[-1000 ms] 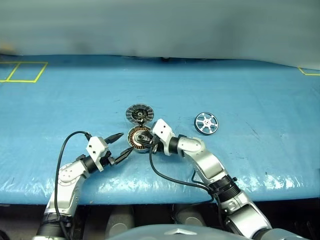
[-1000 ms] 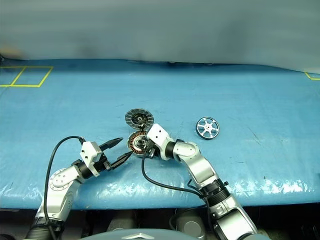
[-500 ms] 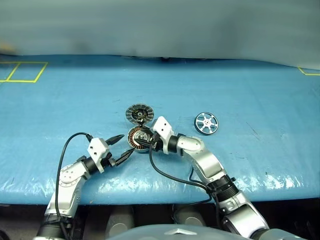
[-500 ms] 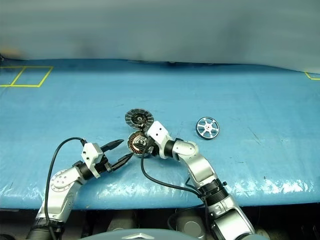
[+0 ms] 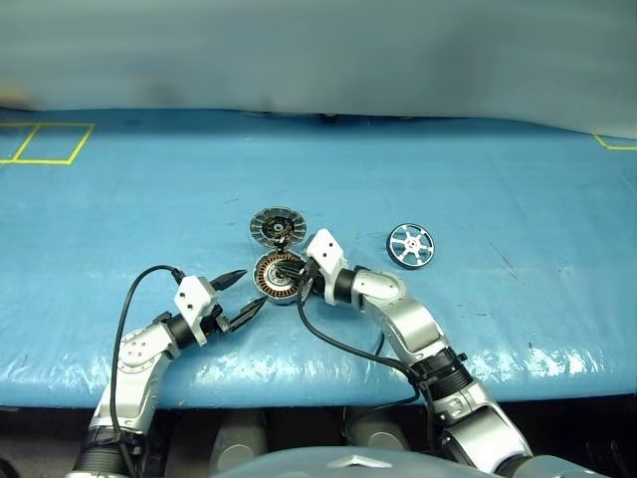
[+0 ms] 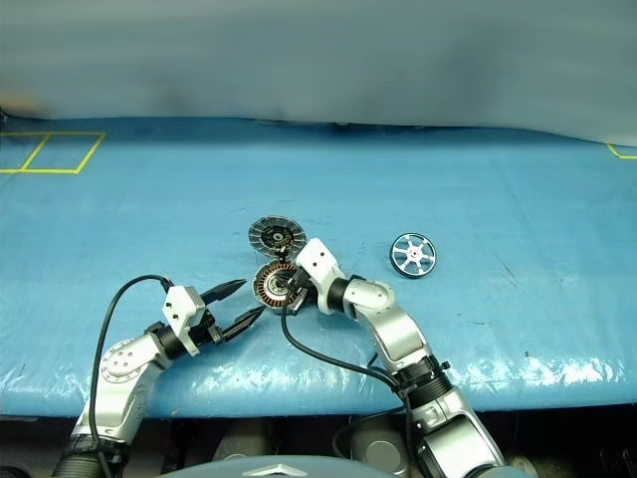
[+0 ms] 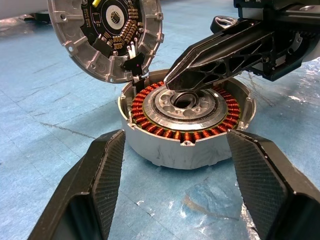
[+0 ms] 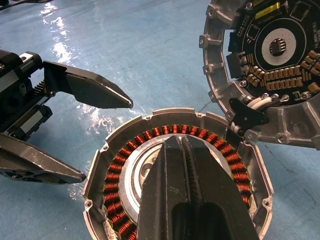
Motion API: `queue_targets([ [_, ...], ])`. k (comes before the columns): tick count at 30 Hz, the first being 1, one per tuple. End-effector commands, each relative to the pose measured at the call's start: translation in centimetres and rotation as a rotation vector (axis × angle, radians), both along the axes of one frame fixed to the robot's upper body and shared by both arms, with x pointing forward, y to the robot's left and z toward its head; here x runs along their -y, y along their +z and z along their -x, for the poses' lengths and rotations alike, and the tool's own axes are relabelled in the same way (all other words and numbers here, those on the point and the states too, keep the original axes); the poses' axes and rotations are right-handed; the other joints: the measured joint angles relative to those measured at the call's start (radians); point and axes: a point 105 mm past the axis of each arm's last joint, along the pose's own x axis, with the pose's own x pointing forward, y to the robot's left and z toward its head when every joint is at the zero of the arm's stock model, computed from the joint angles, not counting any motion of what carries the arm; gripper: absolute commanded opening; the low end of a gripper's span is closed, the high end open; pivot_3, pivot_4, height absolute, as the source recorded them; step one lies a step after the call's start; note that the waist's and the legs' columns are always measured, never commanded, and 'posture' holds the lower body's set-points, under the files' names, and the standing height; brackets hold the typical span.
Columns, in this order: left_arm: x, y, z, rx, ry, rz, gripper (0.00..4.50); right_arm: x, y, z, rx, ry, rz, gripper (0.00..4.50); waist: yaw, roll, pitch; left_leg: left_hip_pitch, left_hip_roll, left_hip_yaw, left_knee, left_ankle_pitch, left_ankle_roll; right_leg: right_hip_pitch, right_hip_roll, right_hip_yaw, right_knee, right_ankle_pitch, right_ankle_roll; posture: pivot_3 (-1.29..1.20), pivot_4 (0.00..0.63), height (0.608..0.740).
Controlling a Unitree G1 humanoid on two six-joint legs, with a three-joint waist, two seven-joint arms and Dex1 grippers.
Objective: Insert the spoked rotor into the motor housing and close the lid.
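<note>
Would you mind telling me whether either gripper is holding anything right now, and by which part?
Nothing is held: the left gripper is open beside the motor housing, the right gripper shut over its hub.

Left hand (image 5: 238, 289) spread wide; right hand (image 5: 296, 279) pinched closed.

I see a blue table cover (image 5: 518, 199) with yellow lines (image 5: 45, 142), copper-brown windings in my grey motor housing (image 7: 186, 125), silver spoked rotor (image 5: 411, 245), black-fingered grippers.

Silver arms, white wrists, black cables, black fingers (image 7: 100, 185)
</note>
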Motion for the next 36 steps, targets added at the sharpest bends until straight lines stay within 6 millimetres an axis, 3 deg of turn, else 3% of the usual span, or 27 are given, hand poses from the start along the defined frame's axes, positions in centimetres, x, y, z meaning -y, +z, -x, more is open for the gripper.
queue_targets([
  [1, 0.0, 0.3, 0.0, 0.027, -0.005, -0.008, 3.42, -0.4, 0.6, 0.2, 0.021, 0.022, 0.001, 0.06, 0.000, 0.000, 0.000, 0.000, 0.000, 0.000, 0.000, 0.000, 0.000, 0.000, 0.000, 0.000, 0.000, 0.000, 0.000, 0.00, 0.150, 0.740],
  [33, -0.1, 0.0, 0.0, 0.019, 0.011, -0.011, 3.42, 0.6, -3.1, 0.7, 0.101, 0.057, 0.312, 0.06, 0.000, -0.001, -0.001, 0.003, 0.000, 0.000, 0.000, 0.000, 0.000, 0.002, 0.000, 0.000, 0.000, -0.003, -0.005, 0.00, 0.150, 0.740],
  [36, 0.0, -0.1, 0.1, 0.017, 0.009, -0.006, 3.42, 0.3, -2.2, 0.6, 0.096, 0.040, 0.236, 0.06, 0.000, -0.001, -0.001, 0.003, 0.000, 0.000, 0.000, 0.000, 0.000, 0.002, 0.000, 0.000, 0.000, -0.003, -0.005, 0.00, 0.150, 0.740],
])
